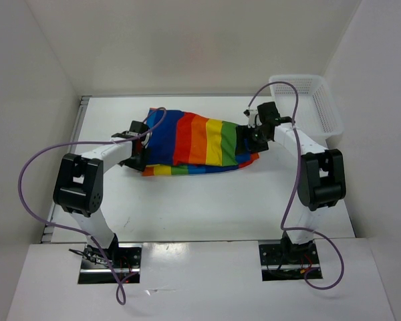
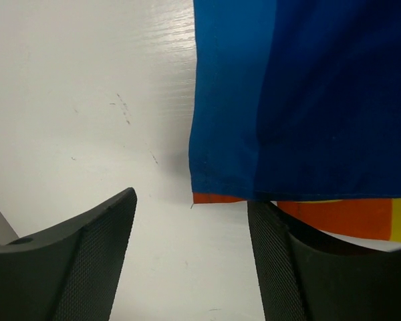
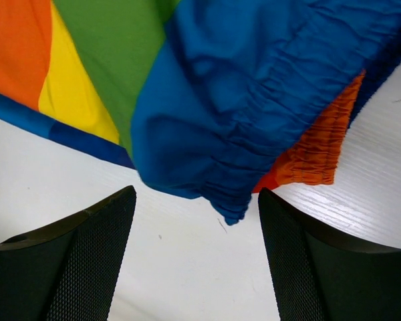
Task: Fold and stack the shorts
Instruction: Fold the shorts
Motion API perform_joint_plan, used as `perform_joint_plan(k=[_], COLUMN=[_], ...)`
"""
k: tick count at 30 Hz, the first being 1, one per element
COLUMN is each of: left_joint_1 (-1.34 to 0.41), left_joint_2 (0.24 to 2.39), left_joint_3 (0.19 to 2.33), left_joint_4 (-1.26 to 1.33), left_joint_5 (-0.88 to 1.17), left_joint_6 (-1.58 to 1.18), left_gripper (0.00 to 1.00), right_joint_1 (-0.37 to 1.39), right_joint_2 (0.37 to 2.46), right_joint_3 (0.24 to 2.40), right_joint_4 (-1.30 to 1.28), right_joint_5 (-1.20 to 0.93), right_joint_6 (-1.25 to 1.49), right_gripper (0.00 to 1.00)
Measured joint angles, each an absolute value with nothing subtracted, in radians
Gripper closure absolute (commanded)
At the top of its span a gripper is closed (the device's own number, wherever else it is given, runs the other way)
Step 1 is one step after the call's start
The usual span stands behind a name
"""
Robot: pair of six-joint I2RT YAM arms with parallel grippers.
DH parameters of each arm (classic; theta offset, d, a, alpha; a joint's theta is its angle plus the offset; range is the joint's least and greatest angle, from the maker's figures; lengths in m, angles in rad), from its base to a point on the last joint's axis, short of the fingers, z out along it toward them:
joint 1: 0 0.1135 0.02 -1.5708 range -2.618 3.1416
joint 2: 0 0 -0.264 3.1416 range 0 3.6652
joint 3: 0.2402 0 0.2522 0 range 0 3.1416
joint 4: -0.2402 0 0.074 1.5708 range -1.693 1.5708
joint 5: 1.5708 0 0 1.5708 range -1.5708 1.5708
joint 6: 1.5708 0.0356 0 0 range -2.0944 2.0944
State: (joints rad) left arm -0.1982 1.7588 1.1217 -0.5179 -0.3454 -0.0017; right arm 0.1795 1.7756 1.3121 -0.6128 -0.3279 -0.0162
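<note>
The rainbow-striped shorts [image 1: 194, 140] lie folded over on the white table [image 1: 207, 200], blue end to the left and green and blue end to the right. My left gripper [image 1: 139, 144] sits at their left edge. In the left wrist view it [image 2: 192, 199] is open, with the blue hem corner of the shorts [image 2: 307, 100] just ahead, an orange layer under it, and bare table between the fingers. My right gripper [image 1: 248, 137] is at their right end. It [image 3: 197, 194] is open in the right wrist view, with the blue gathered waistband of the shorts [image 3: 254, 87] hanging at its fingertips.
A white mesh basket [image 1: 307, 100] stands at the back right corner, behind the right arm. White walls close the table on the left, back and right. Purple cables loop off both arms.
</note>
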Motion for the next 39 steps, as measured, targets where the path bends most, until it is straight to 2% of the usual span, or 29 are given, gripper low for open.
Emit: perform_joint_plan(k=[6, 9, 10, 14, 15, 17, 18, 19, 20, 21, 24, 25, 27, 28, 39], left_joint_1=[-0.205, -0.213, -0.214, -0.22, -0.22, -0.22, -0.22, -0.22, -0.22, -0.22, -0.22, -0.22, -0.22, -0.22, -0.205], left_joint_2=[1.76, 1.768, 1.774, 1.799, 1.8, 1.806, 1.811, 1.814, 1.817, 1.822, 1.826, 1.829, 1.832, 1.833, 1.834], left_joint_3=[1.113, 1.108, 1.106, 1.108, 1.108, 1.108, 1.11, 1.111, 1.113, 1.114, 1.119, 1.121, 1.127, 1.129, 1.179], left_joint_4=[-0.511, -0.498, -0.493, -0.483, -0.481, -0.477, -0.475, -0.475, -0.472, -0.47, -0.471, -0.471, -0.471, -0.471, -0.476], left_joint_5=[-0.362, -0.364, -0.365, -0.369, -0.368, -0.367, -0.367, -0.366, -0.364, -0.363, -0.363, -0.363, -0.365, -0.367, -0.409], left_joint_6=[-0.003, -0.002, -0.004, -0.002, -0.002, -0.003, -0.002, -0.002, -0.003, -0.001, 0.001, 0.001, 0.001, 0.001, -0.001], left_gripper=[0.24, 0.35, 0.45, 0.56, 0.63, 0.69, 0.73, 0.84, 0.9, 0.93, 0.95, 0.96, 0.99, 1.0, 1.0], right_joint_1=[0.149, 0.146, 0.146, 0.146, 0.146, 0.146, 0.146, 0.146, 0.146, 0.146, 0.146, 0.146, 0.146, 0.146, 0.146], right_joint_2=[1.776, 1.776, 1.776, 1.78, 1.783, 1.791, 1.796, 1.798, 1.802, 1.805, 1.81, 1.813, 1.819, 1.823, 1.787], right_joint_3=[1.295, 1.292, 1.29, 1.286, 1.286, 1.286, 1.285, 1.283, 1.282, 1.28, 1.267, 1.266, 1.267, 1.268, 1.323], right_joint_4=[-0.613, -0.612, -0.612, -0.612, -0.612, -0.611, -0.611, -0.61, -0.61, -0.608, -0.597, -0.597, -0.59, -0.589, -0.595], right_joint_5=[-0.337, -0.355, -0.36, -0.381, -0.382, -0.382, -0.382, -0.382, -0.381, -0.38, -0.371, -0.366, -0.355, -0.35, -0.338], right_joint_6=[-0.017, -0.019, -0.02, -0.02, -0.02, -0.02, -0.02, -0.02, -0.02, -0.02, -0.024, -0.024, -0.025, -0.022, -0.049], right_gripper=[0.21, 0.23, 0.24, 0.28, 0.29, 0.3, 0.31, 0.33, 0.35, 0.44, 0.61, 0.74, 0.89, 1.0, 1.0])
